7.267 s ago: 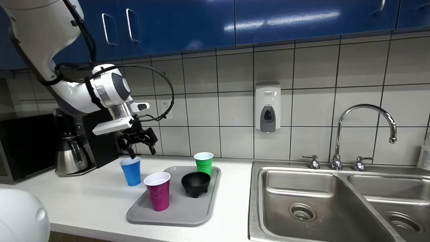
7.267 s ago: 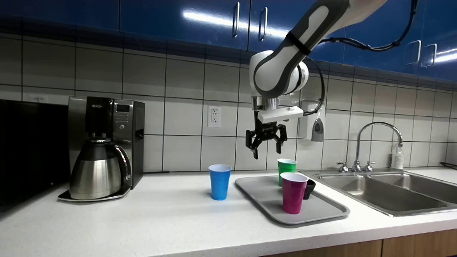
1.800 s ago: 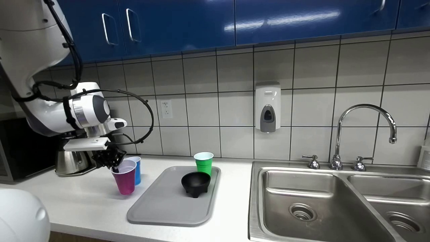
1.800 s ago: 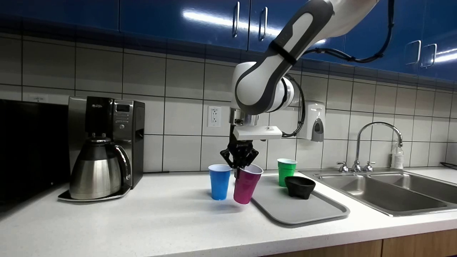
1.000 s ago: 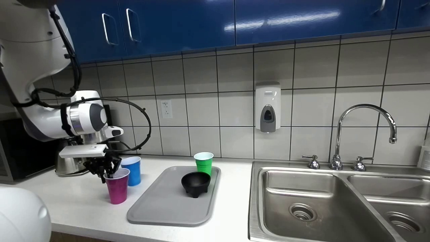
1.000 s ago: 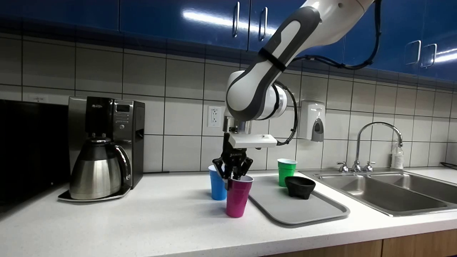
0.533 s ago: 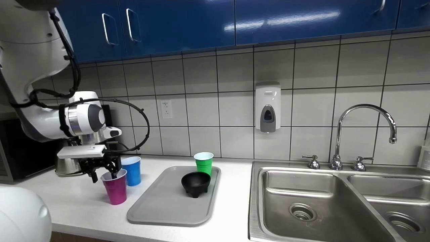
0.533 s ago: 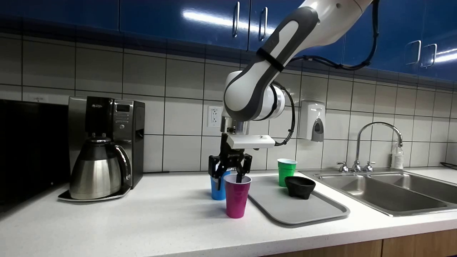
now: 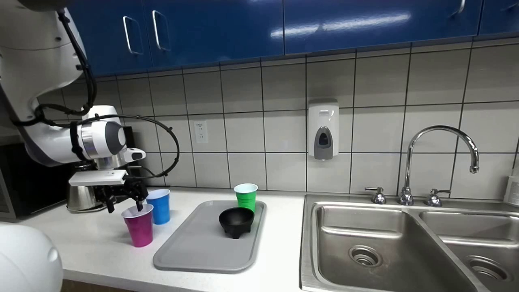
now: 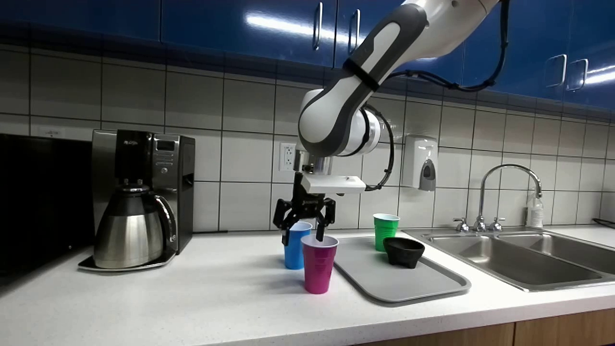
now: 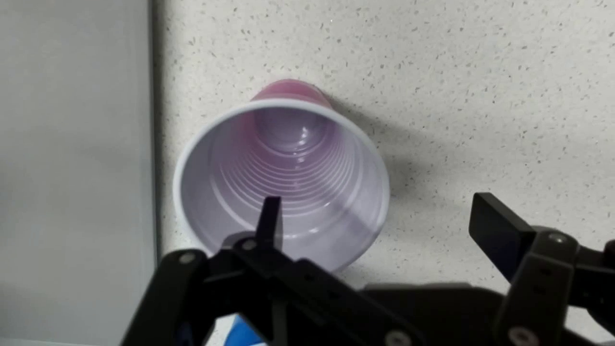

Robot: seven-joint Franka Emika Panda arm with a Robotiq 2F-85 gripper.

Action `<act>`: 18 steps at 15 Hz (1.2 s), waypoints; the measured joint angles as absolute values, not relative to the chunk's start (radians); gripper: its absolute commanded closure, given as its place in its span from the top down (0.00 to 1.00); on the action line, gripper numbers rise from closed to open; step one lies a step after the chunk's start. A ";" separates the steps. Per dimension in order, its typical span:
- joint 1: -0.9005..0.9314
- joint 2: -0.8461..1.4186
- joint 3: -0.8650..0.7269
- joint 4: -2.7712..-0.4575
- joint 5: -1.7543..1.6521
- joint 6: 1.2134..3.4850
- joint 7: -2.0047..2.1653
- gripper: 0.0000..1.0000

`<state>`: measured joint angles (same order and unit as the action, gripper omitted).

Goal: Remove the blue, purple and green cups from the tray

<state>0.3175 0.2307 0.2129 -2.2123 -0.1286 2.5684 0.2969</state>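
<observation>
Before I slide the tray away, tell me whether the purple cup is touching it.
Apart. The wrist view shows it: a strip of speckled counter lies between the purple cup and the edge of the tray.

Matt, smooth plastic for tray [image 9: 204,241] — glossy plastic, ribbed inside, for purple cup [image 11: 294,175] beside tray; satiny metal for sink [image 9: 440,244] near tray.

Free counter [image 10: 230,288] between coffee maker [image 10: 139,166] and blue cup [image 10: 293,257]; purple cup [image 10: 319,269] crowds its front, bowl [image 10: 403,253] crowds green cup [image 10: 385,231].
</observation>
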 measured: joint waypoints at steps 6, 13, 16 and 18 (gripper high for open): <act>0.317 0.194 0.203 -2.209 -0.129 2.568 0.298 1.00; 0.313 0.148 0.157 -2.209 -0.176 2.567 0.329 1.00; 0.306 0.139 0.130 -2.209 -0.231 2.567 0.361 1.00; 0.298 0.136 0.113 -2.209 -0.270 2.567 0.384 1.00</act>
<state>0.2982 0.1364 0.1126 -2.2090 -0.2695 2.5670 0.3841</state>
